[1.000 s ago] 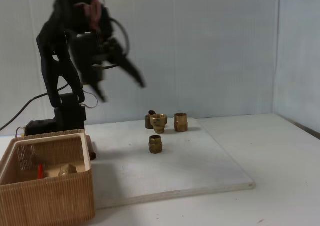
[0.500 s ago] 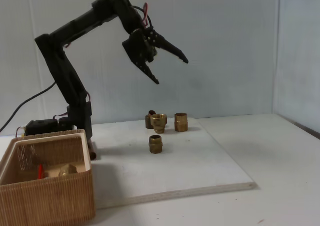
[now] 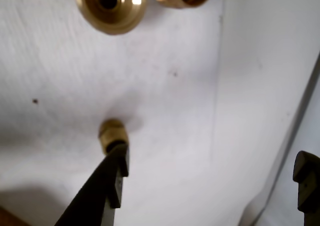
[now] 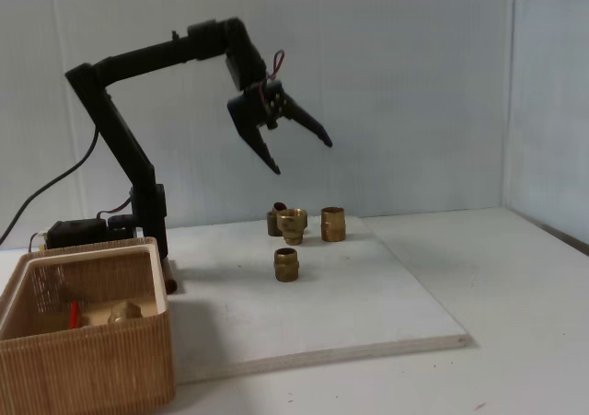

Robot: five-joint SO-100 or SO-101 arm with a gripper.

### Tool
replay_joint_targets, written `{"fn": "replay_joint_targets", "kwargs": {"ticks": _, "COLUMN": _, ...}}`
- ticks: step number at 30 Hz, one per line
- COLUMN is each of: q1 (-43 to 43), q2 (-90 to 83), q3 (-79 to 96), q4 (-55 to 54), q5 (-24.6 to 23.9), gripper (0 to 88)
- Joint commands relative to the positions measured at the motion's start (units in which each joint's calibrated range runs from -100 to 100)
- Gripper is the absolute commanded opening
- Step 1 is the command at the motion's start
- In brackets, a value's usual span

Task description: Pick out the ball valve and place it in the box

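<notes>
Gripper (image 4: 302, 155) hangs high with jaws spread wide and empty; the ball valve (image 4: 109, 314) lies in the box (image 4: 92, 369), well apart.

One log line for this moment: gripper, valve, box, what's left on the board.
gripper: open, empty, raised above fittings | ball valve: inside box | brass fittings: on white board

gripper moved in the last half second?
Yes. The black two-finger gripper dropped lower toward the brass threaded fittings on the white board, jaws open.
</notes>
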Motion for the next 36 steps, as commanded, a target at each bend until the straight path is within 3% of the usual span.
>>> {"fn": "replay_joint_targets", "kwargs": {"ticks": 1, "q1": -0.1, "q2": -7.9, "q3": 11.5, "q4": -9.5, "q5": 0.0, "gripper": 34.7}}
{"fn": "replay_joint_targets", "kwargs": {"ticks": 6, "q1": -0.1, "q2": -21.1, "q3": 25.7, "q4": -16.0, "q5": 0.1, "gripper": 34.7}}
{"fn": "replay_joint_targets", "kwargs": {"ticks": 18, "q1": 1.0, "q2": -48.9, "q3": 50.2, "q4": -16.4, "q5": 0.4, "gripper": 34.7}}
{"fn": "replay_joint_targets", "kwargs": {"ticks": 30, "q1": 8.3, "q2": -73.5, "q3": 73.8, "q4": -21.2, "q5": 6.9, "gripper": 34.7}}
{"fn": "replay_joint_targets", "kwargs": {"ticks": 36, "q1": 8.7, "q2": -73.2, "q3": 77.4, "q4": -20.3, "q5": 8.0, "gripper": 34.7}}
